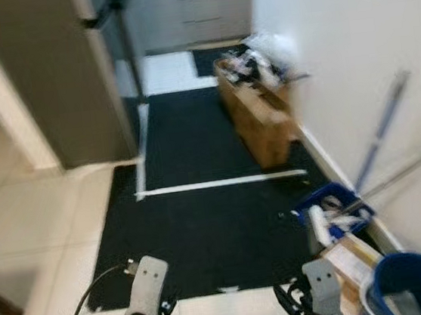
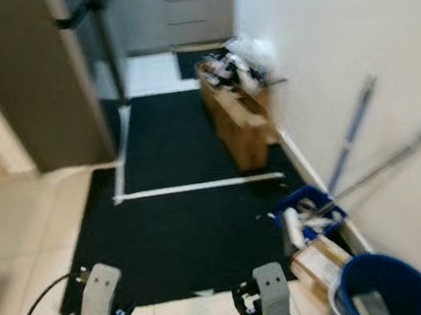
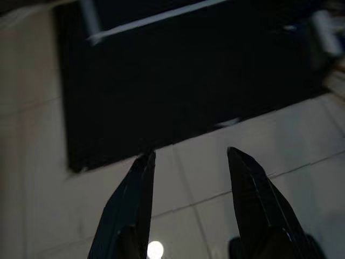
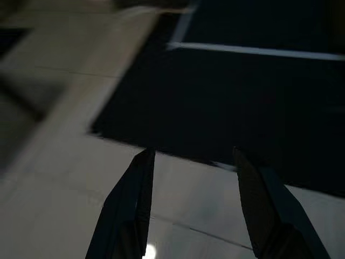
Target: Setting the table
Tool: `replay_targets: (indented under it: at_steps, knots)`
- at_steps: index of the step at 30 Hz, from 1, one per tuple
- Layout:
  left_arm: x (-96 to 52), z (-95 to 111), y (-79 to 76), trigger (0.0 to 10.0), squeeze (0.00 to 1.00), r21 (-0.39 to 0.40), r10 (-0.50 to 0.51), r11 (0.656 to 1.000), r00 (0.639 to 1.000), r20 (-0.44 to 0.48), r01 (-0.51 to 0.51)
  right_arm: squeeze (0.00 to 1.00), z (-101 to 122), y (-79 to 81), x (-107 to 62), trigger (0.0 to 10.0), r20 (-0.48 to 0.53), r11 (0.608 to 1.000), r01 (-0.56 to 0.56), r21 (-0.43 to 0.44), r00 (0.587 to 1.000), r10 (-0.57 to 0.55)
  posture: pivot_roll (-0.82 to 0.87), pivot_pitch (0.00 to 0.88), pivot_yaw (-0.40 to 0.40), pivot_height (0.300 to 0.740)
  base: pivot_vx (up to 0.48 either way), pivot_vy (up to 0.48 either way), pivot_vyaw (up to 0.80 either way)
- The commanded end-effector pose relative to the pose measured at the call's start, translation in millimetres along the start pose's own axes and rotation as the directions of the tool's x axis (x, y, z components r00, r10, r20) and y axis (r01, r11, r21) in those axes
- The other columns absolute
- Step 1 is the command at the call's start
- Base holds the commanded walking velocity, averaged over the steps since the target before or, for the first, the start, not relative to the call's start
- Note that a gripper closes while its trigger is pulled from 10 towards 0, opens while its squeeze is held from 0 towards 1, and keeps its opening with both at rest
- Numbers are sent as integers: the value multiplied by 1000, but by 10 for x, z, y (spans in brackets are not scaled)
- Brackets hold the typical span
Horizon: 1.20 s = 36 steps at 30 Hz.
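Observation:
My left arm and right arm hang low at the bottom of the blurred eye views, over pale floor tiles. In the left wrist view my left gripper is open, with nothing between its black fingers. It points down at the tiles by the edge of a black mat. My right gripper is open too and holds nothing, above the same mat edge.
The black mat runs ahead into a narrow kitchen passage. A full cardboard box, a blue basket, a blue bucket and leaning mop handles line the right wall. A tall grey cabinet stands left, drawers at the back.

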<state>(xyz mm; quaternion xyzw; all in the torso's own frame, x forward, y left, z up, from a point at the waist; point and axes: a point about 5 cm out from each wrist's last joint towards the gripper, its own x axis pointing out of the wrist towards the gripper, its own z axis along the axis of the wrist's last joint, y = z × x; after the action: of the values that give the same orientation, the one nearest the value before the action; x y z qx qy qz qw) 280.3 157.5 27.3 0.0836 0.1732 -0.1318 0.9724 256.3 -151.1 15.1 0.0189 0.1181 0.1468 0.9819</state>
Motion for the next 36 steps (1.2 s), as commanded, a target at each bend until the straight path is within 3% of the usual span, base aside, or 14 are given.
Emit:
replay_targets:
  at_steps: [1, 36]
  knots:
    - [-24, -89, -35, 10000, 0, -11, -9, 1000, 1000, -30, 9, 0, -75, -24, -45, 10000, -28, 1000, 7, 4, 1000, -7, -13, 77, 76, 740, 0, 0, 781]
    - [-27, -120, -37, 10000, 0, -11, -4, 1000, 999, -36, 4, 0, -95, -17, -41, 10000, -31, 1000, -3, 0, 1000, 3, -11, 70, 82, 740, 0, 0, 781]
